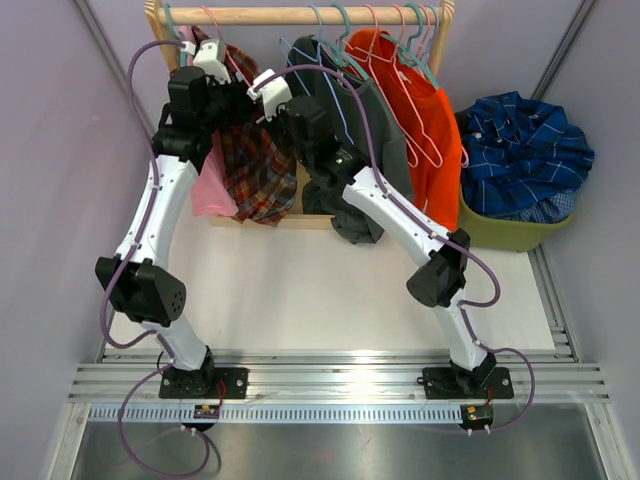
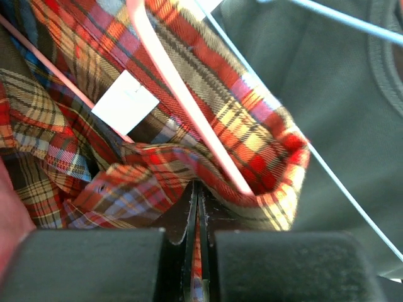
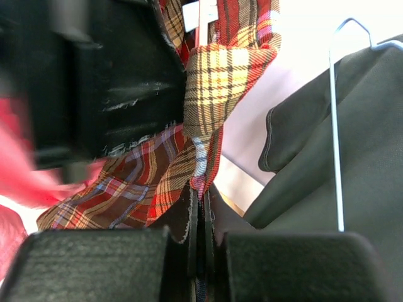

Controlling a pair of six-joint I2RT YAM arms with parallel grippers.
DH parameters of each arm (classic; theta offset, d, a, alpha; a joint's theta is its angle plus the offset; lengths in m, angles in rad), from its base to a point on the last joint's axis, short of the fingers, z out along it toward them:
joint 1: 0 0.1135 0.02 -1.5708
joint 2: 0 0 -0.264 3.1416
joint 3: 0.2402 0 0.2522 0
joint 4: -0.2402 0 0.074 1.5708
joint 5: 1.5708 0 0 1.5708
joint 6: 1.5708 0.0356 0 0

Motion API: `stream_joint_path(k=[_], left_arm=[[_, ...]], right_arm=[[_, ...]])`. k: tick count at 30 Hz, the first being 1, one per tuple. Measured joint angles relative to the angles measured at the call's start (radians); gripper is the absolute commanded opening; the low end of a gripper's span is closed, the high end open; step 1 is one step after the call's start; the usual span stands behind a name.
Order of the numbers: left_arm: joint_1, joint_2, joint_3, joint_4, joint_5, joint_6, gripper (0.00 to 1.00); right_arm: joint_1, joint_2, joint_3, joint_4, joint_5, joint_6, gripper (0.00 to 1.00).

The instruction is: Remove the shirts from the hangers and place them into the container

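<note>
The red-brown-green plaid shirt hangs on a pink hanger at the left of the rail. My left gripper is up at its collar, shut on a fold of the plaid cloth. Close to the right of it, my right gripper is shut on another edge of the same shirt. A pink shirt hangs behind the left arm. Dark grey and orange shirts hang further right. A dark blue plaid shirt fills the olive container.
The wooden rail crosses the back and carries several teal, pink and lavender hangers. A thin pale hanger wire runs over the grey shirt right of my right fingers. Purple walls close both sides.
</note>
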Motion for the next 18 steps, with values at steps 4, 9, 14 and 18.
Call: stream_joint_path(k=[4,9,14,18], left_arm=[[0.000,-0.105,-0.041,-0.031,-0.009,-0.016,0.69],[-0.013,-0.282,-0.096,-0.056,-0.024,-0.041,0.94],[-0.029,-0.508,-0.206,-0.040,-0.035,-0.056,0.98],[-0.030,-0.677,-0.319,-0.039,-0.048,-0.060,0.99]], right_arm=[[0.001,-0.070,-0.114,0.058,0.004,0.004,0.00],[0.001,-0.176,-0.260,0.084,0.028,0.007,0.00],[0.000,-0.238,-0.327,0.089,0.048,0.008,0.00],[-0.001,-0.272,-0.364,0.092,0.050,0.013,0.00]])
